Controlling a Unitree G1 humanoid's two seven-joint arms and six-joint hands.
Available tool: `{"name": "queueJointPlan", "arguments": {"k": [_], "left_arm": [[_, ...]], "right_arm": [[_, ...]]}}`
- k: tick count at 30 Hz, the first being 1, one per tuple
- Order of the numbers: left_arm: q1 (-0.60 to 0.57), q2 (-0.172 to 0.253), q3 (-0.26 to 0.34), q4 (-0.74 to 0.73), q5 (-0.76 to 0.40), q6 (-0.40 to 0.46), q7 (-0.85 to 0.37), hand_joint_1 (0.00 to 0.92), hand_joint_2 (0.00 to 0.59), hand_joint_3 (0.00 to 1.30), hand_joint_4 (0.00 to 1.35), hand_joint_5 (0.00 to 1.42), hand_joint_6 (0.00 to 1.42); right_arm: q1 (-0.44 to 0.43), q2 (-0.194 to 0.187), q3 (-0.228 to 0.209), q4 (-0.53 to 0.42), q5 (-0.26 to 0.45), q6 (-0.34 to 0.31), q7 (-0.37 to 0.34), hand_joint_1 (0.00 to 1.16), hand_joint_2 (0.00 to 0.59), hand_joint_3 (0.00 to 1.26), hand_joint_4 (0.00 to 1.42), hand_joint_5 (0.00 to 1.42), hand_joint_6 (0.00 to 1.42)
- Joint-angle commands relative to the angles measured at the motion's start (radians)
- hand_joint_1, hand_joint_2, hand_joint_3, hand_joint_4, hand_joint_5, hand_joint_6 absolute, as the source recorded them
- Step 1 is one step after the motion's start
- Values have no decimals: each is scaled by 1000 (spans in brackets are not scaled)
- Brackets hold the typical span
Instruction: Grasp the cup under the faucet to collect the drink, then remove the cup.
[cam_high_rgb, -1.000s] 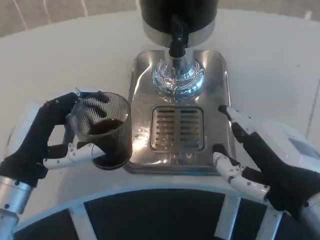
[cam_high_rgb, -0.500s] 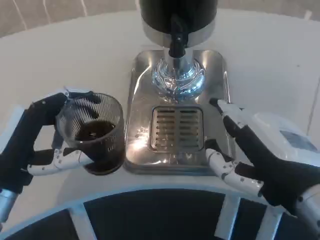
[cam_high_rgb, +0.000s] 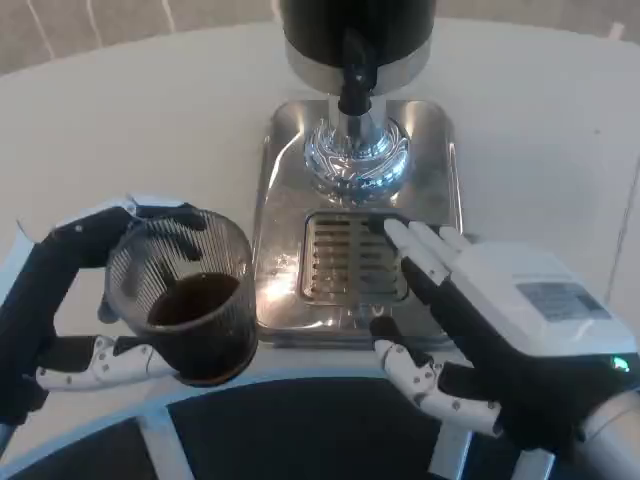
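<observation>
A clear ribbed cup (cam_high_rgb: 185, 295) with dark drink in its bottom is held in my left hand (cam_high_rgb: 55, 305), left of the dispenser's steel base and near the table's front edge. Black fingers wrap its far rim and a white thumb lies along its near side. The black faucet (cam_high_rgb: 354, 78) stands over the chrome column, with the slotted drip grate (cam_high_rgb: 352, 258) below it bare. My right hand (cam_high_rgb: 480, 320) hovers over the grate's right side with its fingers spread and nothing in it.
The steel drip tray base (cam_high_rgb: 280, 170) sits mid-table under the black dispenser body (cam_high_rgb: 357, 25). A dark curved band (cam_high_rgb: 300, 430) with white struts crosses the bottom of the view. White table surface (cam_high_rgb: 130, 110) spreads left and right.
My left hand has carried the cup leftward and toward me, away from the base. My right hand has slid left over the grate and tray's right side.
</observation>
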Motion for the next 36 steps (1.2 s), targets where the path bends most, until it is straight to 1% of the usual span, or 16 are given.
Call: {"name": "queueJointPlan", "arguments": {"k": [1,6,13,22,26,28,36], "left_arm": [[39,7,25,-58,-45,-11,-17,565,22,1015,1183,1398,1289],[70,5,27,-78,-55,-22,-39,565,21,1015,1183,1389,1289],[90,1,20,-97,-62,-31,-66,571,12,1015,1183,1389,1277],[82,-10,10,-102,-61,-23,-87,569,8,1015,1183,1388,1272],[72,-12,6,-97,-61,-19,-91,568,7,1015,1183,1388,1272],[69,-12,5,-95,-60,-18,-93,568,6,1015,1183,1388,1272],[71,-14,5,-94,-62,-16,-95,567,5,1015,1183,1388,1272]], "right_arm": [[41,5,13,-38,-18,-38,13,221,571,0,0,0,0],[87,3,19,-65,-19,-73,22,231,574,0,0,0,0],[114,14,16,-83,-27,-105,38,243,575,0,0,0,0],[118,25,5,-85,-36,-119,57,255,575,0,0,0,0],[122,31,4,-85,-42,-123,59,261,573,0,0,0,0],[124,34,4,-87,-44,-124,60,278,561,0,0,0,0],[135,43,6,-87,-48,-132,61,289,562,0,0,0,0]]}}
